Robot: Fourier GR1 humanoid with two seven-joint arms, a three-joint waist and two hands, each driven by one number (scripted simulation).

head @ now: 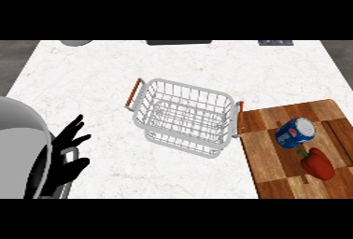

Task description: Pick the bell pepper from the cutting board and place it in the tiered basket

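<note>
A red bell pepper (pixel 318 163) with a green stem lies on the wooden cutting board (pixel 276 182) at the lower right. The white wire tiered basket (pixel 184 116) with brown handles stands in the middle of the counter, just left of the board. My left hand (pixel 67 156) rests open at the lower left, fingers pointing up, far from the pepper and the basket. My right hand does not show.
A blue soda can (pixel 295 132) stands upright on the board, just above the pepper. At the counter's far edge sit a grey round object (pixel 76 42), a dark flat object (pixel 179 42) and a dark blue item (pixel 276 42).
</note>
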